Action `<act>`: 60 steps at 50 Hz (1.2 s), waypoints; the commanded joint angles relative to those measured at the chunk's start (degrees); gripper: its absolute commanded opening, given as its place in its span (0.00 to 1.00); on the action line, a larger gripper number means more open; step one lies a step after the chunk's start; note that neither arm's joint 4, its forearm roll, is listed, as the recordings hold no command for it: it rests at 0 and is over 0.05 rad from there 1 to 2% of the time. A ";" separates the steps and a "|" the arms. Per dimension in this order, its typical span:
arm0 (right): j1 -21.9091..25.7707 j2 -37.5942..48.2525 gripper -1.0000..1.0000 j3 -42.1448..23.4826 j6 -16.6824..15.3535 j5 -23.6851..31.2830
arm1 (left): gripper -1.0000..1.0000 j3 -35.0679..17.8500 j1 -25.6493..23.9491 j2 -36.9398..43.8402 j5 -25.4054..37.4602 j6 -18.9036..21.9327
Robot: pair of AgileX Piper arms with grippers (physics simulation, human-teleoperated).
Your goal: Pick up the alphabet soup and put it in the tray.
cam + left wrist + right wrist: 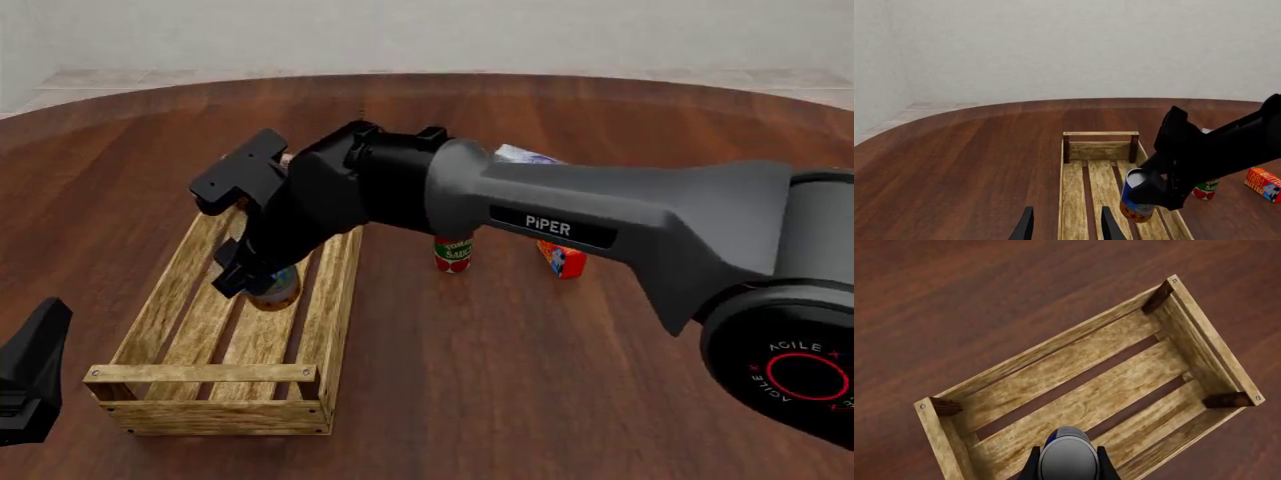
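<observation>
The alphabet soup [279,290], a small tin with a silver top [1067,461] and a blue and orange label [1137,200], is clamped in my right gripper [262,272], which is shut on it. The can hangs slightly tilted over the slats of the tray [200,375], a light-wood crate [1099,150] [1074,390]. I cannot tell whether it touches the slats. Black fingers [1102,465] flank the can on both sides. My left gripper [1066,227] is open and holds nothing, near the tray's near end, seen low at the left of the front view [30,385].
A red-and-green labelled can [454,253] [1205,189] stands on the dark wooden table right of the tray. Beside it lies an orange box [563,260] [1263,183]. A pale packet [527,155] shows behind the right arm, which spans the table's middle.
</observation>
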 commanded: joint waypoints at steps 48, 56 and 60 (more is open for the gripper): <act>-0.45 1.62 0.00 1.88 3.74 -3.13 | 1.00 0.00 0.00 0.00 0.00 0.00; -0.62 1.97 0.00 1.98 3.80 -3.40 | 1.00 0.00 0.00 0.00 0.00 0.00; -0.62 2.17 0.00 2.02 4.03 -3.47 | 1.00 0.00 0.00 0.00 0.00 0.00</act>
